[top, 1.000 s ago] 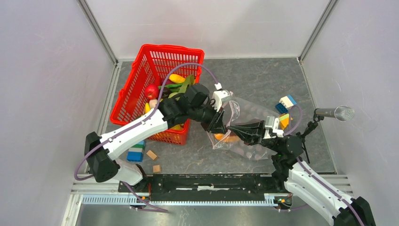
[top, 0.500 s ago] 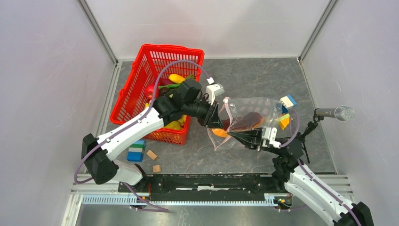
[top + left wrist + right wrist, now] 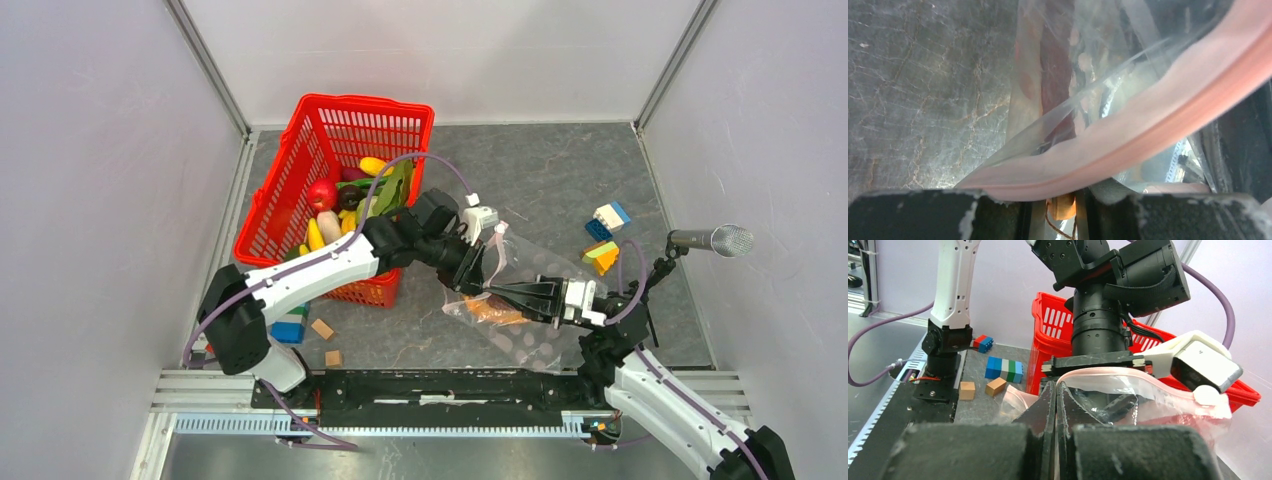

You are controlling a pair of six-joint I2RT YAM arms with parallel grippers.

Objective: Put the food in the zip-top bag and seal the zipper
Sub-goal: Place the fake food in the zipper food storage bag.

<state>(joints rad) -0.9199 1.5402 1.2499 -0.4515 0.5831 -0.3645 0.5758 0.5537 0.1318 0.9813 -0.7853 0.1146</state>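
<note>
The clear zip-top bag (image 3: 545, 318) hangs over the grey table right of the basket, with an orange piece of food (image 3: 492, 310) inside. My left gripper (image 3: 478, 272) and right gripper (image 3: 500, 292) meet at its mouth. In the left wrist view the pink zipper (image 3: 1128, 145) runs across my left gripper (image 3: 1055, 200), which holds a piece of food; a dark red piece (image 3: 1055, 75) shows through the plastic. In the right wrist view my right gripper (image 3: 1056, 387) is shut on the bag's rim beside the zipper (image 3: 1128, 374). More food, a red apple (image 3: 321, 195) and bananas (image 3: 315, 236), sits in the basket.
The red mesh basket (image 3: 365, 102) stands at the back left, against the left arm. Building blocks lie at the right (image 3: 612, 217) (image 3: 603, 257) and front left (image 3: 290, 325) (image 3: 322, 329). A microphone (image 3: 712, 240) stands at the right wall. Walls close in on three sides.
The bag was held up half a second ago with a dark red piece showing; now it hangs lower and nearer. Both grippers have shifted nearer with its mouth.
</note>
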